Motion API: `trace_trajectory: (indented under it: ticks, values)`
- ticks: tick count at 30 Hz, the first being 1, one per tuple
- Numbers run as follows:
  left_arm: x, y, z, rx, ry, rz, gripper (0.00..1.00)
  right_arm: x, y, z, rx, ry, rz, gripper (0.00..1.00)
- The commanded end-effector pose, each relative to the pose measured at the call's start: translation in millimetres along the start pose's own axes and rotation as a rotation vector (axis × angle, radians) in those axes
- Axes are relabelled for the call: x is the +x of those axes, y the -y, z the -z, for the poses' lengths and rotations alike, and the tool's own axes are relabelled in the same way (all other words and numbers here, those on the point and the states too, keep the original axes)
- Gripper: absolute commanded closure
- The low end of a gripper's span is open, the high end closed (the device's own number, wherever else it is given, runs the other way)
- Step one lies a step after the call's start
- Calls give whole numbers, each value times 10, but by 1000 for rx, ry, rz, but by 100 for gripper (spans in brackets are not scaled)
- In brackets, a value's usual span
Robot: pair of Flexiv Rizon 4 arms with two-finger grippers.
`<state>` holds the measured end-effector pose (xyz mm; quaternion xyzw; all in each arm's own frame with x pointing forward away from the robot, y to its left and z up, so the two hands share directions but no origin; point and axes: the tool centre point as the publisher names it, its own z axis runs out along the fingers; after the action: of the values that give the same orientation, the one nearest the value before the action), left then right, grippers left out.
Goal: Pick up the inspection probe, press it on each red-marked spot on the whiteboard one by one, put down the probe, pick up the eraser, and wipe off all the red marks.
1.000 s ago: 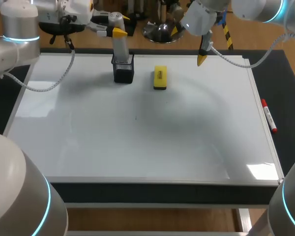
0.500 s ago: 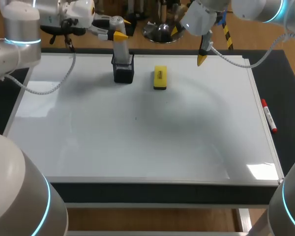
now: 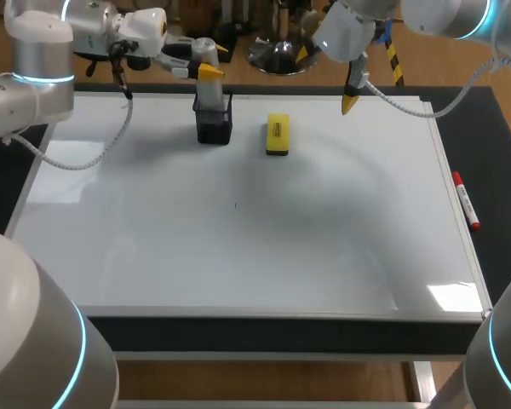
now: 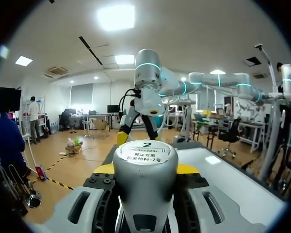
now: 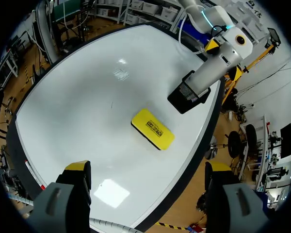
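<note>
The silver inspection probe (image 3: 208, 88) stands upright in a black holder (image 3: 214, 126) at the back of the whiteboard (image 3: 238, 247). My left gripper (image 3: 206, 58) is shut on the probe's top; in the left wrist view the probe (image 4: 144, 155) fills the gap between the fingers of that gripper (image 4: 145, 171). The yellow eraser (image 3: 277, 134) lies just right of the holder. My right gripper (image 3: 328, 77) hangs open above the board's back edge, and to the left of this gripper (image 5: 148, 167) lie the eraser (image 5: 153, 128), holder (image 5: 188, 97) and probe (image 5: 211, 73). No red marks show on the board.
A red marker (image 3: 466, 202) lies off the board's right edge on the dark table. A tiny dark speck (image 3: 235, 204) sits near the board's middle.
My left arm's wrist has turned and come down a little with the probe, which now sits lower in the holder. The right arm has not moved.
</note>
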<state>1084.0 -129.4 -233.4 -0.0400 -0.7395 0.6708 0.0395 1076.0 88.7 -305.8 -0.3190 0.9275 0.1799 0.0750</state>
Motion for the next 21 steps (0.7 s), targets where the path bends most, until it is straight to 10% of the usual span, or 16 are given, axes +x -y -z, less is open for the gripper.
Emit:
trace_trajectory:
  ticks: [1,21]
  values:
    - [-51,-52,-11,5,-11,2,100,-4,2,8,3,-4,1,0]
    - [-66,-270,-67,-10,-9,15,100,-4,2,8,3,-4,1,0]
